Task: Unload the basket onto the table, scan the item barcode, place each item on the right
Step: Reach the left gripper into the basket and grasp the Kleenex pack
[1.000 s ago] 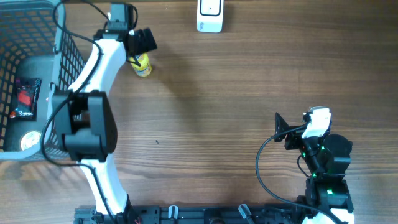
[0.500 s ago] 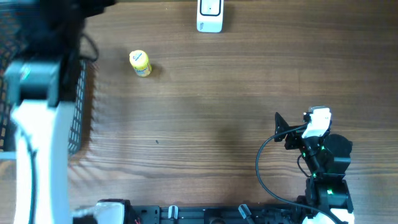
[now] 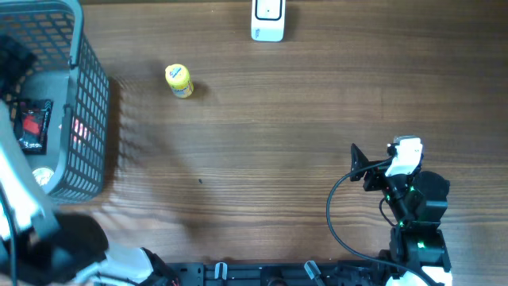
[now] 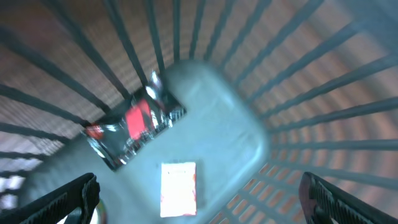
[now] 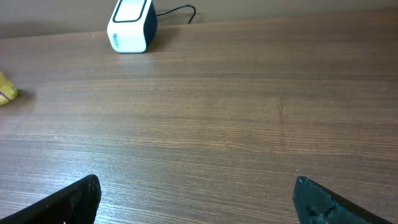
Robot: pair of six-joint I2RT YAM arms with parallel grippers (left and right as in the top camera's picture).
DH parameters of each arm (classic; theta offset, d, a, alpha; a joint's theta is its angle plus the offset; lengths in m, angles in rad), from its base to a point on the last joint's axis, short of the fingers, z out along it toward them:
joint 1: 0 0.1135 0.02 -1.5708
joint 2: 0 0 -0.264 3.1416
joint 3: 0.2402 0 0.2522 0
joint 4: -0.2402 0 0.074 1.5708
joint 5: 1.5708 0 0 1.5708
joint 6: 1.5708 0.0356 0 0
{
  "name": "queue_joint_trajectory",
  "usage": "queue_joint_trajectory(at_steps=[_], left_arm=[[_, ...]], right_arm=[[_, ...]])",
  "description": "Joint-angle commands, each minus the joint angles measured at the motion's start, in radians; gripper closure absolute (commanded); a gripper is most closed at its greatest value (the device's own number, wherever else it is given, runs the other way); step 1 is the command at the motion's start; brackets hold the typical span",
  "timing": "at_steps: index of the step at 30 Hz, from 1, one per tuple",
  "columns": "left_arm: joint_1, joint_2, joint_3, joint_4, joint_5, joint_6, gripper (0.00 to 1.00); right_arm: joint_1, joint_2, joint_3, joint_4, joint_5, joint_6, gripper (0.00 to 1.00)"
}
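Now L hand [image 4: 199, 198] spread empty over basket [image 3: 94, 103], R hand [image 5: 198, 199] spread empty too.

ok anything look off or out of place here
Nothing spilled or damaged. The one thing that stands out is the yellow bottle, alone on the table, apart from the basket where a dark packet lies.

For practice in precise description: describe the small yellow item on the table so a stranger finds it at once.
Start at the grey wire basket on the left side of the table. Just right of it, on bare wood, lies the small yellow container. It is the only yellow thing; the white scanner sits at the far edge.
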Motion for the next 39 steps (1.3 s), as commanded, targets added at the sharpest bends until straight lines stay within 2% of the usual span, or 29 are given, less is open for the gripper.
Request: queue_joint_trajectory(at_steps=[1, 4, 8, 17, 24, 26, 27, 28, 29, 30, 36, 39], left_arm=[[-0.001, 0.131, -0.003, -0.026, 0.058, -0.074, 0.0], [-0.006, 0.222, -0.003, -0.053, 0.074, -0.145, 0.0], [-0.016, 0.283, -0.034, -0.054, 0.073, -0.14, 0.0], [-0.07, 0.304, -0.28, 0.141, 0.052, -0.144, 0.0], [-0.07, 0.304, -0.36, 0.207, 0.02, -0.143, 0.0], [-0.07, 0.304, -0.365, 0.212, 0.02, -0.143, 0.06], [-0.07, 0.304, -0.365, 0.212, 0.02, -0.143, 0.16], [-0.07, 0.304, -0.365, 0.212, 0.02, -0.143, 0.36], [-0.07, 0.304, -0.365, 0.212, 0.02, -0.143, 0.48], [-0.07, 0.304, -0.365, 0.212, 0.02, -0.144, 0.54], [-0.07, 0.3, -0.365, 0.21, 0.021, -0.144, 0.53], [-0.07, 0.273, -0.362, 0.208, 0.024, -0.143, 0.58]], right_arm=[[-0.003, 0.002, 0.02, -0.005, 0.01, -0.005, 0.0], [-0.003, 0.002, 0.02, -0.008, 0.01, -0.006, 0.0], [-0.003, 0.002, 0.02, -0.008, 0.01, -0.006, 0.0], [-0.003, 0.002, 0.02, -0.008, 0.01, -0.006, 0.0], [-0.003, 0.002, 0.021, -0.007, 0.01, -0.006, 0.0], [-0.003, 0.002, 0.02, -0.007, 0.01, -0.006, 0.0], [-0.003, 0.002, 0.02, -0.007, 0.01, -0.006, 0.0], [-0.003, 0.002, 0.02, -0.007, 0.01, -0.006, 0.0], [-0.003, 0.002, 0.02, -0.007, 0.01, -0.006, 0.0], [-0.003, 0.002, 0.02, -0.007, 0.01, -0.005, 0.0], [-0.003, 0.002, 0.02, -0.008, 0.01, -0.006, 0.0], [-0.003, 0.002, 0.02, -0.008, 0.01, -0.006, 0.0]])
